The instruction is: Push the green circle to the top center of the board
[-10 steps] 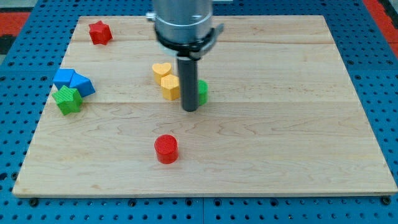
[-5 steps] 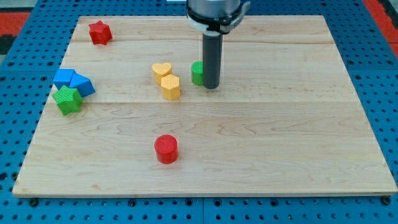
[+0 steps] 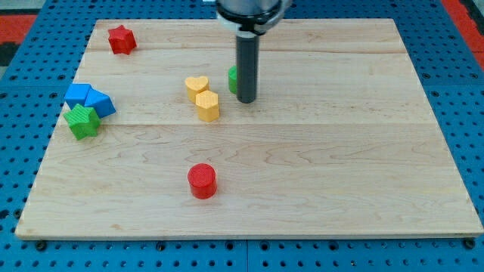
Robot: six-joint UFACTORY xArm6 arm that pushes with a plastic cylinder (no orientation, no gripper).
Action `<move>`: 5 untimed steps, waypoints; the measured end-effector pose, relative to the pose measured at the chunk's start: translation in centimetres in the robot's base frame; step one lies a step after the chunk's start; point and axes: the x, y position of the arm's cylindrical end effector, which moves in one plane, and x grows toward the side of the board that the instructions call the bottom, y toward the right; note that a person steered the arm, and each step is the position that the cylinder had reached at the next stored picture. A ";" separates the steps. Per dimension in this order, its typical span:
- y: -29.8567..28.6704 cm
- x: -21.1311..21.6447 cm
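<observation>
- Right now my tip (image 3: 246, 100) rests on the wooden board (image 3: 340, 166), a little above the board's middle and slightly toward the view's left of centre.
- Just at the view's left of my tip sits the green circle (image 3: 234, 78); most of it is hidden behind the dark rod, so only a sliver of green shows, and it looks to be touching the rod.
- As for the end effector, it is a plain rod with nothing that opens or closes, and it holds nothing.
- Near the green circle, further to the view's left, a yellow heart (image 3: 197, 85) lies just above a yellow hexagon-like block (image 3: 207, 106); the two are touching or nearly so.
- At the board's left edge two blue blocks (image 3: 88, 99) sit pressed together, with a green star (image 3: 82, 121) just below them.
- Up in the top left corner stands a red star (image 3: 120, 39), well apart from the rest.
- Toward the view's bottom, a red circle (image 3: 202, 181) stands alone.
- Underneath, the blue perforated tabletop (image 3: 23, 249) frames the board on all sides.
</observation>
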 end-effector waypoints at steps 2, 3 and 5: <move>0.2 -8.8; -1.1 -10.9; 3.8 -9.1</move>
